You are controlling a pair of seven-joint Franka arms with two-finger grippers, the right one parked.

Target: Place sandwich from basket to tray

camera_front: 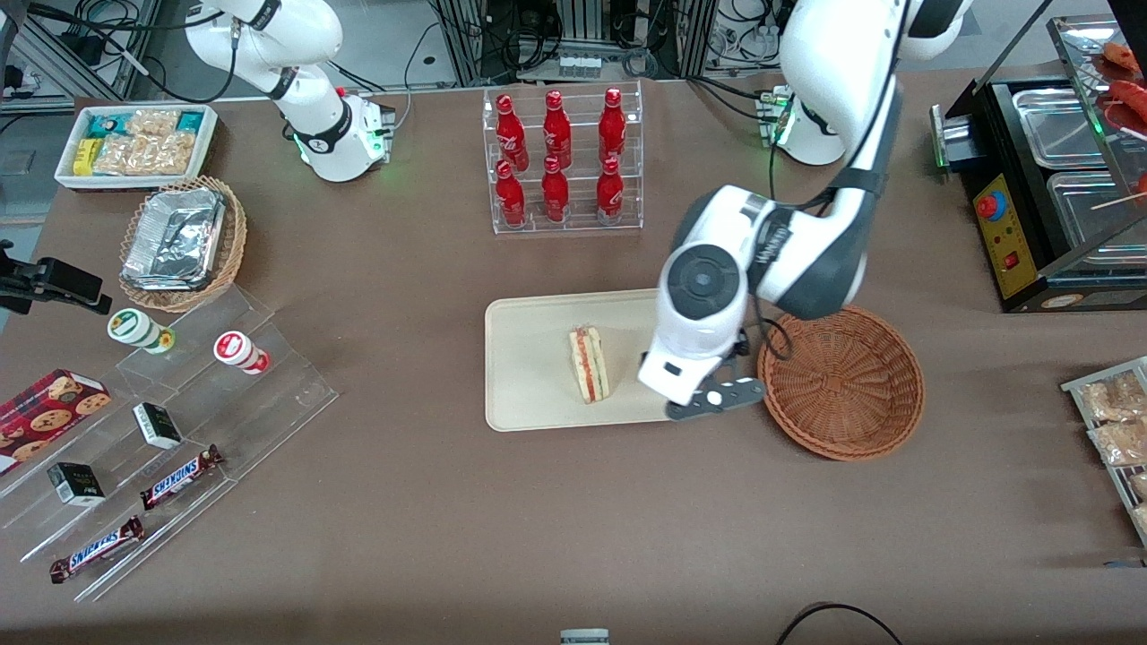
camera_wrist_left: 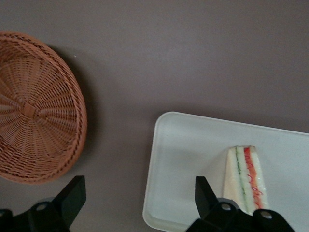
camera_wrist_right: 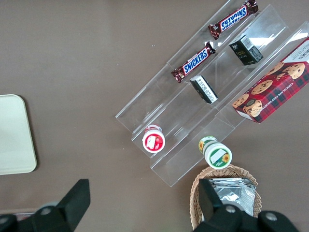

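Observation:
The sandwich (camera_front: pixel 589 364) lies on the cream tray (camera_front: pixel 529 394), a pale wedge with red, orange and green layers; it also shows in the left wrist view (camera_wrist_left: pixel 246 178) on the tray (camera_wrist_left: pixel 193 159). The reddish-brown wicker basket (camera_front: pixel 842 383) stands beside the tray, toward the working arm's end, and holds nothing; it also shows in the left wrist view (camera_wrist_left: pixel 36 108). My left gripper (camera_wrist_left: pixel 140 198) is open and empty, above the tray's edge nearest the basket, between sandwich and basket. In the front view its fingers are visible below the wrist (camera_front: pixel 699 358).
A clear rack of red bottles (camera_front: pixel 560 161) stands farther from the front camera than the tray. A black food warmer (camera_front: pixel 1048 179) is at the working arm's end. A clear stepped stand with snack bars (camera_front: pixel 170 448), a foil-container basket (camera_front: pixel 179 242) and a white snack box (camera_front: pixel 134 143) are at the parked arm's end.

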